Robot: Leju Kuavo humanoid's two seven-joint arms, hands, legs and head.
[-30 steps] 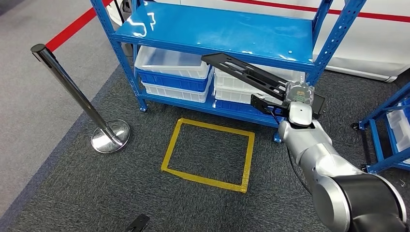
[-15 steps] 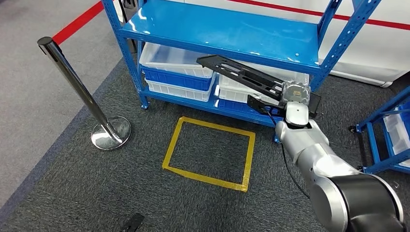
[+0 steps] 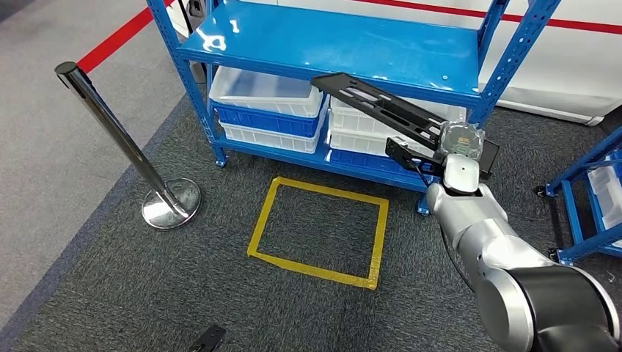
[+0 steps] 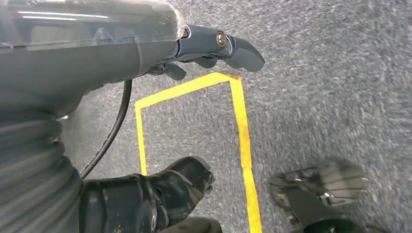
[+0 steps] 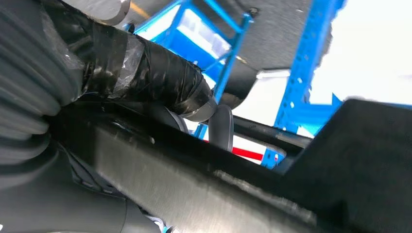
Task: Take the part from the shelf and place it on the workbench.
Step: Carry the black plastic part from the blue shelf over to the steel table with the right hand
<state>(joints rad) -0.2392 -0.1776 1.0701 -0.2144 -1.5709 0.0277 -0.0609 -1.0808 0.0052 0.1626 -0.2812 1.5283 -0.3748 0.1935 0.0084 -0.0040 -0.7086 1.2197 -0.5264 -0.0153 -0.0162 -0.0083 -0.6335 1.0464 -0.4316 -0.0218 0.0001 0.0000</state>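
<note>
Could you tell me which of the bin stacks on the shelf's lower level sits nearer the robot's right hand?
The right-hand stack, partly behind the black part that the right hand holds; the other stack sits toward the stanchion.

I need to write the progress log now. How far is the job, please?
Done: the black part is off the blue shelf, which looks bare on top. In hand: the right hand grips the part, held in the air before the shelf; the fingers wrap it. Left: carry it to the workbench and set it down. The left hand holds nothing.
</note>
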